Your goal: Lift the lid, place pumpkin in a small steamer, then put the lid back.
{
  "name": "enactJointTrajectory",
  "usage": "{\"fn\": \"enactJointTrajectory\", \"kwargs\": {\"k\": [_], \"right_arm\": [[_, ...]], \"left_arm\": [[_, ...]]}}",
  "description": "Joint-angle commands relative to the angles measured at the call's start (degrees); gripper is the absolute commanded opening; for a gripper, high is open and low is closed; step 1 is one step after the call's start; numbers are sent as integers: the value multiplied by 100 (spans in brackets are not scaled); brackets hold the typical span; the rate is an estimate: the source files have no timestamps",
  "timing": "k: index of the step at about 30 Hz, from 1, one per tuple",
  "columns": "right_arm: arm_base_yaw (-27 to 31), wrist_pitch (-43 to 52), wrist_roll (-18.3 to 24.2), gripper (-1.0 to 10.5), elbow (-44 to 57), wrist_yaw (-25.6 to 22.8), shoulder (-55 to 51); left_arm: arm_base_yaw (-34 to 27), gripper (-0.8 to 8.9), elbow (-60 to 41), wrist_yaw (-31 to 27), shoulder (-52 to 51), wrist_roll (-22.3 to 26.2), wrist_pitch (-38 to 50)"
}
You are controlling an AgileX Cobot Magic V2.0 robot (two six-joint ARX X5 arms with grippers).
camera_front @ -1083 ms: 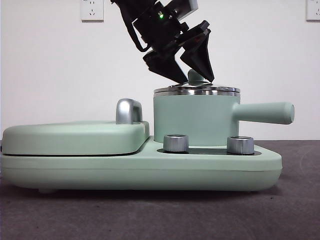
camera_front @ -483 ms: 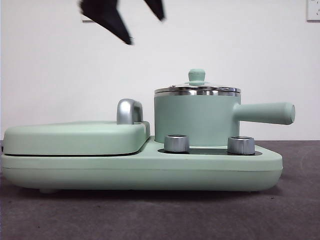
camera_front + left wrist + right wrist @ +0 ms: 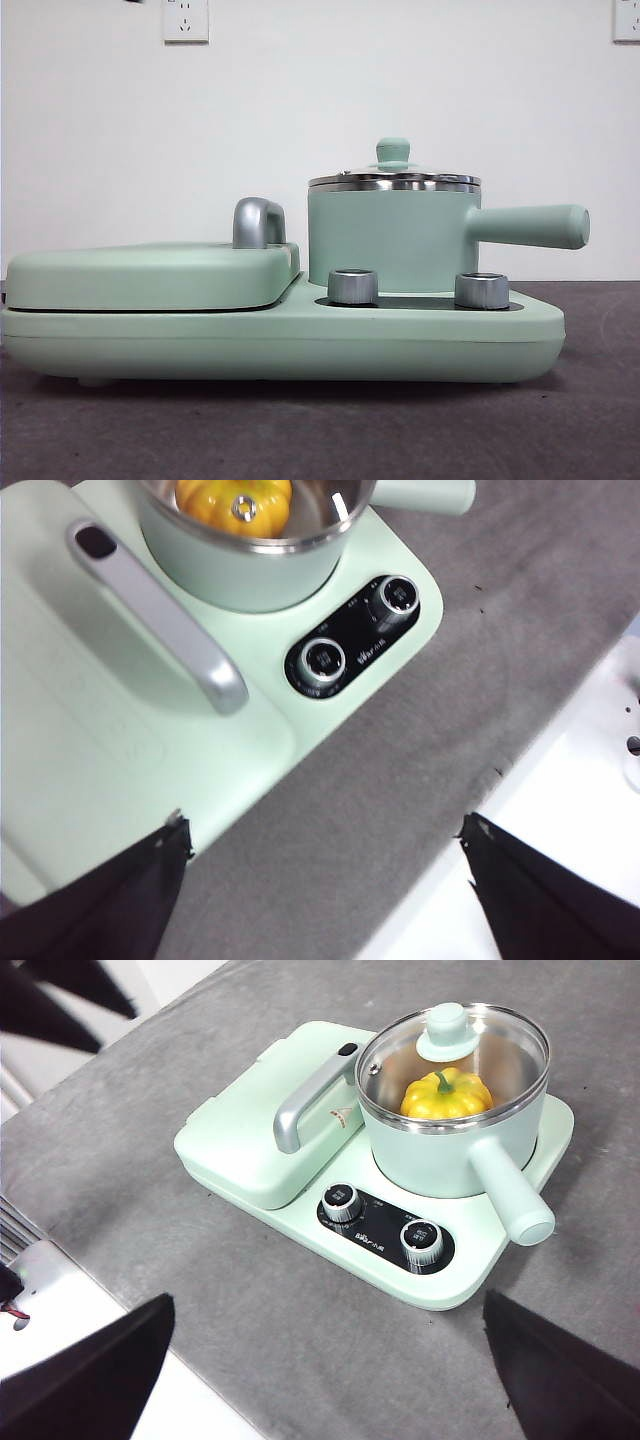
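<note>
A white wall point(image 3: 400, 80) with a socket point(image 3: 185, 18) rises behind a dark grey bench point(image 3: 320, 430), on which a mint-green cooking appliance base point(image 3: 300, 335) stands. On the base's right half, behind a black control panel point(image 3: 385, 1230) with two chrome dials point(image 3: 352, 286), sits the small steamer, a mint-green cylindrical pot with a chrome rim point(image 3: 385, 240); its long straight side handle point(image 3: 530, 225) points toward the base's right edge. The lid, small and round with a clear top, shiny chrome rim and mint-green knob point(image 3: 393, 152), rests closed on the pot's rim. Through the lid, the right wrist view shows the glossy yellow-orange ribbed pumpkin with a short green stem point(image 3: 447, 1095) lying inside the pot. The left wrist view also shows the pumpkin point(image 3: 234, 502) in the pot.

The base's left half is covered by a wide flat mint-green rectangular cover point(image 3: 150, 275) with a chrome arched handle point(image 3: 257, 222) near the pot.

The left gripper point(image 3: 325, 880) hangs above the bench's front edge near the cover's corner, jaws spread wide and grasping nothing. The right gripper point(image 3: 330, 1360) hangs high over the bench, well apart from the appliance, jaws likewise spread wide and released.
</note>
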State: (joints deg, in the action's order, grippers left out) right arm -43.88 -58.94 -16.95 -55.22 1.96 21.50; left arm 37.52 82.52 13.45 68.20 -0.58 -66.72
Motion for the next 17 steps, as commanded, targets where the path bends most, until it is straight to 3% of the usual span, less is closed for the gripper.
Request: {"fn": "enactJointTrajectory", "kwargs": {"k": [1,9,14,15,16,17], "right_arm": [[-52,61,-59,482,-31,24,15],[-52,59,-57,482,-31,155,15],[-52,59,-57,482,-31,168,15],[-52,61,-57,461,-31,168,15],[-52,61,-59,322,-31,170,15],[-52,61,-57,112,-31,177,15]], "left_arm": [[31,436,-590,4,-680,-284,363],[31,434,-2430,-42,-2822,-772,1604],[26,424,-2879,-46,-3600,-1062,1753],[26,349,-2887,-46,-3689,-1075,1690],[26,191,-2887,-44,-3751,-1069,1641],[26,14,-2887,-46,-3797,-1069,1611]]}}
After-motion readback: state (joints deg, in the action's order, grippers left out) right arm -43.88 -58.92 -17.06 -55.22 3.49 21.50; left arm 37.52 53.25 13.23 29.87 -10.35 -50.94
